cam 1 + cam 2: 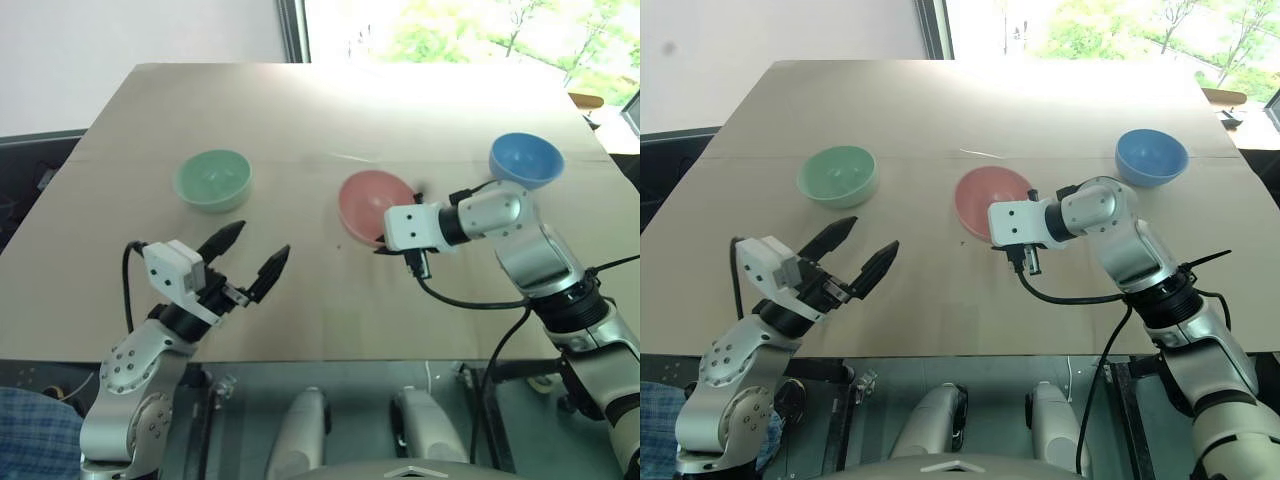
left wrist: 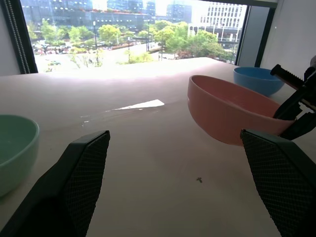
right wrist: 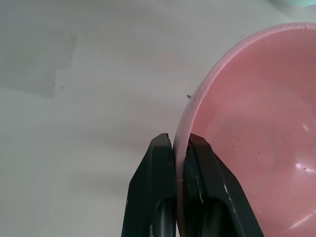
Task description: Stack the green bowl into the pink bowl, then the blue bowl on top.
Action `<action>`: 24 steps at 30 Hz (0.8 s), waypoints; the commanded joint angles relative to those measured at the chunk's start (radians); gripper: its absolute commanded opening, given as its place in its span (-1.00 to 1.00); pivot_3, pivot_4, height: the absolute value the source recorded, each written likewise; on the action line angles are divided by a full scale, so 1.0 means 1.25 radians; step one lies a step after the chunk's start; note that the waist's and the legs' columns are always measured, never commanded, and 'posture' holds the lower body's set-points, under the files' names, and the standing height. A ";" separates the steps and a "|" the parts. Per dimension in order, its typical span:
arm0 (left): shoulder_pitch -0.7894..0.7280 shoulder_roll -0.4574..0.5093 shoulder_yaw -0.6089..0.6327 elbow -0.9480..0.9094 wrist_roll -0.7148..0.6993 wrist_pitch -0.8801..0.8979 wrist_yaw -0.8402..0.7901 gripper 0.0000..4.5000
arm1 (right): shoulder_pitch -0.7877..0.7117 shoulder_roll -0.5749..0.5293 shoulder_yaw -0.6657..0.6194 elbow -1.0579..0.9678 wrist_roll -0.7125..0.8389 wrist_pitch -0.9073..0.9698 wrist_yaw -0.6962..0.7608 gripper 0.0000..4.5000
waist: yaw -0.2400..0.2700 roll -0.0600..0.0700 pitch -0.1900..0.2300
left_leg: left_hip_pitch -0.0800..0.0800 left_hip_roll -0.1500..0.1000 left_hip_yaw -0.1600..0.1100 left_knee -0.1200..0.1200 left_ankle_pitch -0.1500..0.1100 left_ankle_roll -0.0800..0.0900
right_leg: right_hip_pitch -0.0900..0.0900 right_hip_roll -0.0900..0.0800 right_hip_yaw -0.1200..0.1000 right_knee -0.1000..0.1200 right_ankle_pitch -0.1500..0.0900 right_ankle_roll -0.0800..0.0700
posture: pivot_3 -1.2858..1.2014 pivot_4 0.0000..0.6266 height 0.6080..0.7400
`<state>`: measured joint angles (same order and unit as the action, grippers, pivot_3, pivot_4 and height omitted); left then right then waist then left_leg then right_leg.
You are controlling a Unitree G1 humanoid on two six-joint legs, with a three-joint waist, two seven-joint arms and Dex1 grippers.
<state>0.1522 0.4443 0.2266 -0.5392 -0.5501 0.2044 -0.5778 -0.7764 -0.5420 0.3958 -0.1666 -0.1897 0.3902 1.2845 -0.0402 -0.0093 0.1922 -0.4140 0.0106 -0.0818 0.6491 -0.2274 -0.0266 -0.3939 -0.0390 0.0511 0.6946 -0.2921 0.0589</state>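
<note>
We find the right gripper (image 3: 180,143) clamped on the pink bowl's (image 1: 372,203) rim, the bowl tipped, mouth tilting toward the wrist; being round, it has no long axis. We judge positioning underway. The left gripper (image 1: 253,253), fingers wide apart, has the green bowl (image 1: 212,178) just ahead; grasping it comes next. The blue bowl (image 1: 525,158) sits behind the right wrist.

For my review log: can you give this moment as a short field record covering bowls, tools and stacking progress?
pink bowl: round salmon-pink plastic bowl, mid-table, tilted, rim pinched by right tool
green bowl: round mint-green plastic bowl, robot's left side, standing alone
blue bowl: round sky-blue plastic bowl, robot's right, far side, standing alone
left tool: open, holding nothing, above cardboard-covered table
stacking: none yet
</note>
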 commanded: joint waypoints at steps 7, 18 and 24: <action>-0.035 0.017 0.003 0.022 -0.001 -0.008 -0.026 1.00 | 0.004 -0.006 0.015 -0.073 -0.003 0.095 -0.054 0.39 | 0.000 0.000 0.000 | 0.000 0.000 0.000 0.000 0.000 0.000 | 0.000 0.000 0.000 0.000 0.000 0.000 | 0.03 -0.52 1.00; -0.107 0.067 -0.016 0.066 0.030 0.014 -0.051 1.00 | 0.045 -0.025 -0.203 -0.114 0.152 0.175 -0.155 0.99 | 0.007 0.000 0.000 | -0.001 0.000 -0.001 0.000 0.000 0.000 | 0.000 0.000 -0.001 -0.001 0.000 0.000 | 0.03 -0.52 1.00; -0.275 0.168 -0.071 0.244 0.208 0.012 -0.023 1.00 | 0.140 -0.038 -0.486 -0.208 0.415 0.322 -0.153 0.99 | 0.014 0.000 0.000 | -0.001 0.000 -0.002 0.000 0.000 0.000 | 0.001 0.000 -0.003 0.000 0.000 0.000 | 0.03 -0.52 1.00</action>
<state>-0.1591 0.6289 0.1469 -0.2836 -0.3724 0.2368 -0.6293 -0.6179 -0.5818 -0.0988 -0.3745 0.2215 0.7549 1.0858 -0.0233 -0.0098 0.1924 -0.4154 0.0101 -0.0853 0.6490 -0.2274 -0.0265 -0.3924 -0.0387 0.0466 0.6937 -0.2921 0.0589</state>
